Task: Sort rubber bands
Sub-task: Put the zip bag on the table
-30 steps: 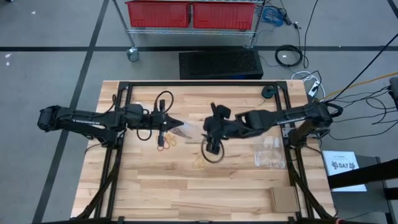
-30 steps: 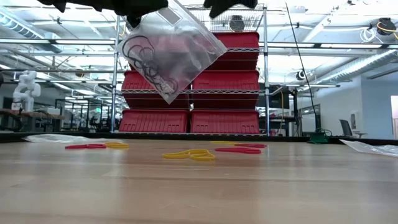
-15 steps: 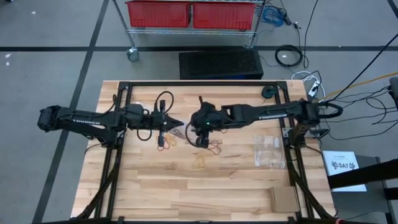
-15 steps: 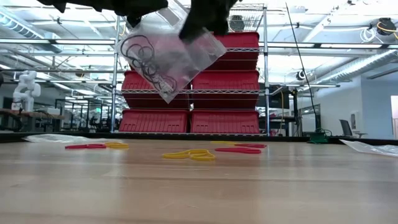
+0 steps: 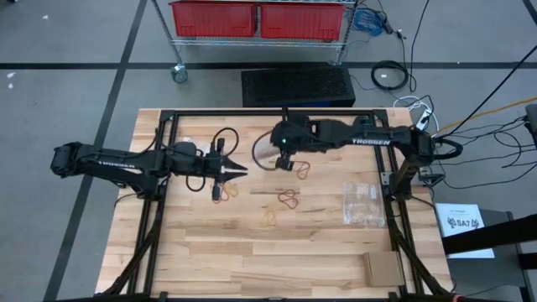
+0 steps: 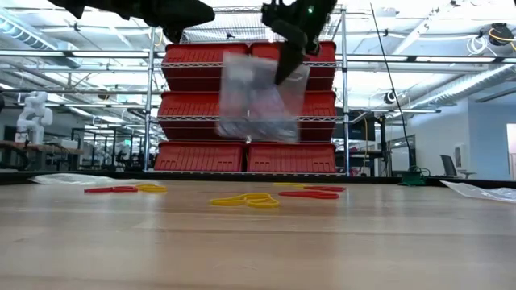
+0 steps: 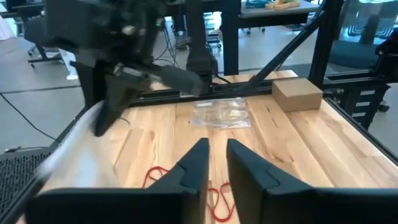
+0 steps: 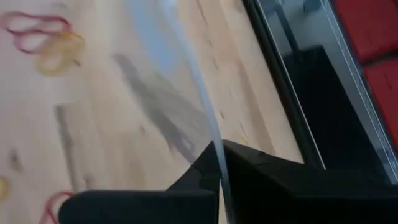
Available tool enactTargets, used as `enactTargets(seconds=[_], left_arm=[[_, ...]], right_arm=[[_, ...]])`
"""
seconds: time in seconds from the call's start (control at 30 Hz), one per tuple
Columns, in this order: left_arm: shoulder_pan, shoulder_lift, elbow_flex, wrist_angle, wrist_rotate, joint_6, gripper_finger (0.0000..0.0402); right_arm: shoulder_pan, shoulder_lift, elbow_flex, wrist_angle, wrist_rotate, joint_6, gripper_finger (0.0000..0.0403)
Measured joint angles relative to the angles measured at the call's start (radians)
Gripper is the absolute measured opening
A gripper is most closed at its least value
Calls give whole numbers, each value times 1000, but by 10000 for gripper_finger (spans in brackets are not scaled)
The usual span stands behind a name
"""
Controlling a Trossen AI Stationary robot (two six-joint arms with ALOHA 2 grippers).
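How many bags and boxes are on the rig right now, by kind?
Clear bags: 3 (one hanging from the right gripper, two flat on the table)
Cardboard box: 1
Total: 4

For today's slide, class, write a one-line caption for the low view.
Right gripper dangles a clear plastic bag above red and yellow rubber bands on the wooden table.
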Motion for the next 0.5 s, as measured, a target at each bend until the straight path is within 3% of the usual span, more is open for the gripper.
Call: enactTargets(seconds=[0.23,0.37,0.5], left_arm=[[0,0,0,-13,-37,-11,123],[0,0,0,-87,-102,-27,113],[0,0,0,-137,-139,-53,79]], right_arm=[[-174,-11,0,-124,-31,5,0],[-308,-13,0,-197,-130,44,0],[-434,-14,-7,-219,-190,55,0]])
